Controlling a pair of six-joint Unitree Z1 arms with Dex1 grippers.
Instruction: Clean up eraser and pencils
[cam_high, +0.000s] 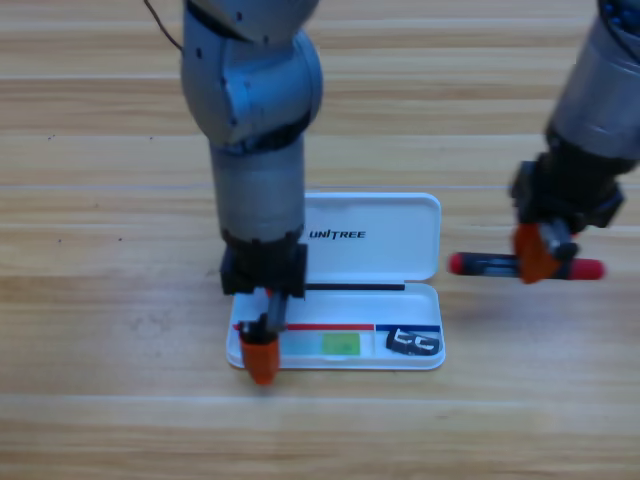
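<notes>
While one eraser (413, 342) lies cased, two pencils (526, 267) show.

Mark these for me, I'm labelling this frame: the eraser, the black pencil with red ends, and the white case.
eraser (412, 342): high view, middle of the dark block lying in the case's tray.
black pencil (485, 265): high view, black body left of the right hand.
white case (385, 232): high view, bare part of the open lid.

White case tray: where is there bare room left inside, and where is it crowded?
The tray holds the eraser at its right end and the pale pencil mid-tray. Left end is crowded by the left gripper. Only short gaps remain.
</notes>
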